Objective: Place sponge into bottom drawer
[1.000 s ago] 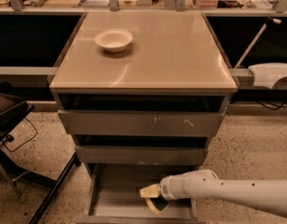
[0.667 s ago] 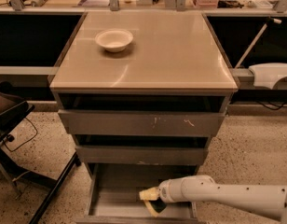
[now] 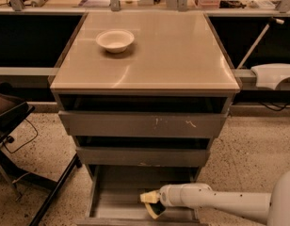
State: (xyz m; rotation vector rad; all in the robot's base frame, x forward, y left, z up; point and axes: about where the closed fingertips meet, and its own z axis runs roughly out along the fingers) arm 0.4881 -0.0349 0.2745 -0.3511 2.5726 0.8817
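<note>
- The bottom drawer (image 3: 117, 192) stood pulled out; the two upper drawers (image 3: 135, 125) were out only a little above it.
- The white arm (image 3: 220, 202) reached in from the right, low over the tray. The gripper (image 3: 152, 204) was inside the drawer, towards its front and a little right of middle.
- The sponge (image 3: 156, 210) was at the gripper's tip, dark side showing, low over the grey floor or on it; I could not tell which.
- I could not tell how wide the gripper stood, but it had the sponge in its grip.
- The white bowl (image 3: 115, 40) sat on the cabinet top (image 3: 173, 55), well apart from all this.
- Judgement: this was the release step, and the task was nearly done.
- To do it well: let go only once the sponge is down on the tray floor, so it does not bounce or roll to the front lip.
- Then lift straight up before drawing back right, clearing the drawer's right wall and the middle drawer's overhang.
- Risk: the sponge clinging to the gripper and being dragged out.
</note>
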